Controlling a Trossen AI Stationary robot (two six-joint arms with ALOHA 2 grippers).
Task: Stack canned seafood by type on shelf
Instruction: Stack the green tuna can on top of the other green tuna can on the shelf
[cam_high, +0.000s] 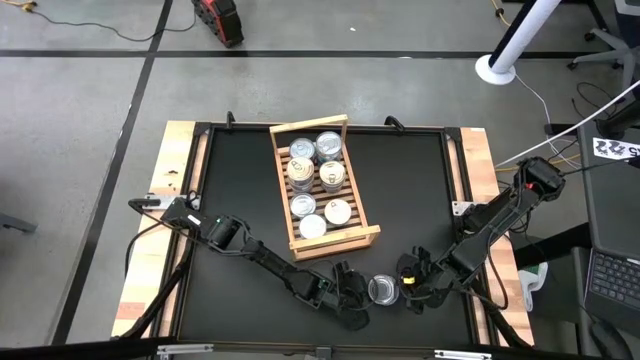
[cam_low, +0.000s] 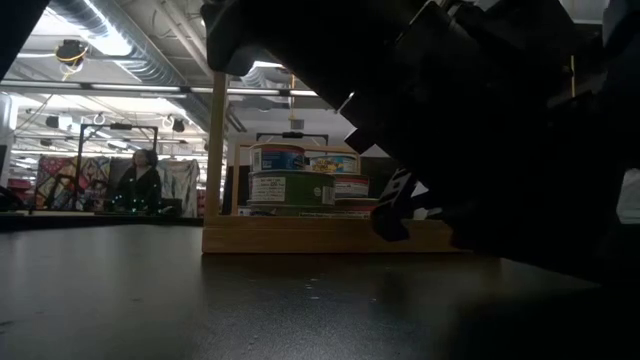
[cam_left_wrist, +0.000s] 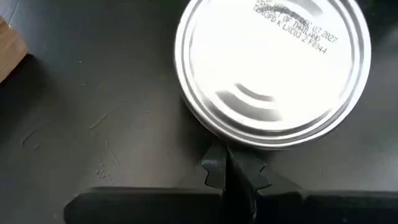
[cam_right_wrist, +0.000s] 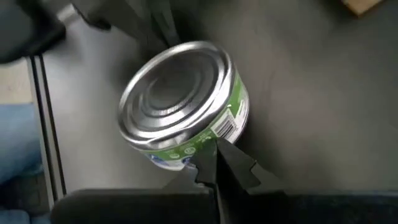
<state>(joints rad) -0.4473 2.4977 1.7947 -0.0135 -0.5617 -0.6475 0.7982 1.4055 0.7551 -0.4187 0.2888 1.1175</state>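
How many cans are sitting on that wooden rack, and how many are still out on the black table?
Cans on the wooden rack, counting lids seen from above: 7
Cans on the black table, the one can between both arms' fingers: 1
Total: 8

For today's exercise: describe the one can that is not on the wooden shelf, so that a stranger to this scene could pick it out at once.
Start at the slatted wooden shelf in the middle of the black table, then go towards the table's near edge. There a single can stands between the left gripper and the right gripper, both shut. Unlike the cans on the shelf, it stands alone on the mat and has a green label.
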